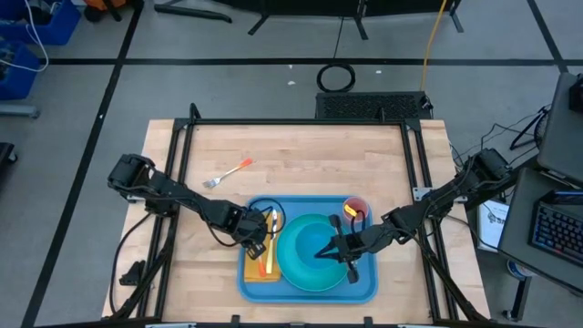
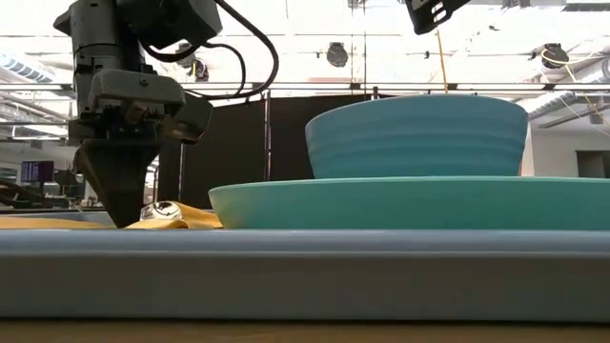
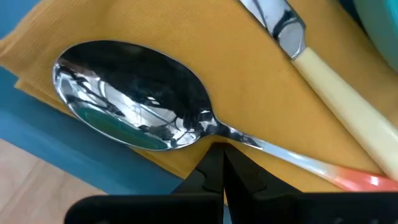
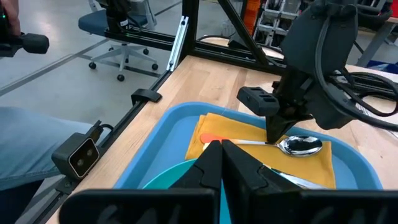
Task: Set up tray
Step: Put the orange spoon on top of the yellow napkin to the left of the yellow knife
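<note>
Blue tray (image 1: 305, 290) at lower centre of the wooden counter (image 1: 291, 155), left pincer (image 1: 258, 240) closed over the spoon (image 3: 134, 96) on the napkin (image 1: 262, 271), right pincer (image 1: 332, 249) closed above the bowl (image 1: 314, 241), fork (image 1: 227, 173) upper left.

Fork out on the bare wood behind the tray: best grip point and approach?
Take the fork from straight above, at the middle of its orange handle, fingers closing across the handle's width. It lies flat and alone on the table, tines toward the left arm's side, so nothing blocks a top-down approach. The left gripper looks nearer.
</note>
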{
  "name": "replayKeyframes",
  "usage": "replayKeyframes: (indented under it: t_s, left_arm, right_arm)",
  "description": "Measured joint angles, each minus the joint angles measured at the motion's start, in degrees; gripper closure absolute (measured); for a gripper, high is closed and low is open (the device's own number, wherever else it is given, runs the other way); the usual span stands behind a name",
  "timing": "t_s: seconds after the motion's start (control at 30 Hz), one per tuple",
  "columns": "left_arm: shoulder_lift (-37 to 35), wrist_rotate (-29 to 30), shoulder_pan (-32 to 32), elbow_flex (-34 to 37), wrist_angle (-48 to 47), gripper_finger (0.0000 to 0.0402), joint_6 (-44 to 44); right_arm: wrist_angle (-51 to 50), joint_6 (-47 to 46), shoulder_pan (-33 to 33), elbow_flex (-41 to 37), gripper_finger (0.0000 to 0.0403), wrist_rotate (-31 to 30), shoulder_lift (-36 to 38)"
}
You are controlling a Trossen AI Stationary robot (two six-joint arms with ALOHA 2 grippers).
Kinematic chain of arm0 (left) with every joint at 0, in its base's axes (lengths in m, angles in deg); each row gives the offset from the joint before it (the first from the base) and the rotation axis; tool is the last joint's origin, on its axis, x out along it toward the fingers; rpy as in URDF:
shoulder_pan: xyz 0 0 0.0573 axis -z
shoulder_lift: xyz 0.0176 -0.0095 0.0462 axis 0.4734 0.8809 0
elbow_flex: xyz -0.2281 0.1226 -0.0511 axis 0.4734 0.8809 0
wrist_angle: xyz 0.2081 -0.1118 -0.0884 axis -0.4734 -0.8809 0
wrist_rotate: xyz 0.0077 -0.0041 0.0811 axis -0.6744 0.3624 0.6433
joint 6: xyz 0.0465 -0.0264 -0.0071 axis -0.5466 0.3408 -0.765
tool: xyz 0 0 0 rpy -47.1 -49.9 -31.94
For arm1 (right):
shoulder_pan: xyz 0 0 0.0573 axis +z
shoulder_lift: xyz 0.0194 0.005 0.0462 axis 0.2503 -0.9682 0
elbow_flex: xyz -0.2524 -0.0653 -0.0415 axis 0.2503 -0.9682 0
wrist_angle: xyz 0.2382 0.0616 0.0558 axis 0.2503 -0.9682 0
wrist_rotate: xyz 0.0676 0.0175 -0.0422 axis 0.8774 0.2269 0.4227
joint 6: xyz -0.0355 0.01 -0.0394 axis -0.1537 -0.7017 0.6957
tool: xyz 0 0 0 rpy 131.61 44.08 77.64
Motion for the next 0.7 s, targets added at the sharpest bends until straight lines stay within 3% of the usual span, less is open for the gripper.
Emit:
replayKeyframes:
  t_s: [0.7]
  left_arm:
    - [1.56, 5.25, 0.24, -4.48, 1.82, 0.0401, -6.35]
  right_arm:
    - [0.35, -0.17, -0.02, -0.01, 0.0403, 0.00, 0.00]
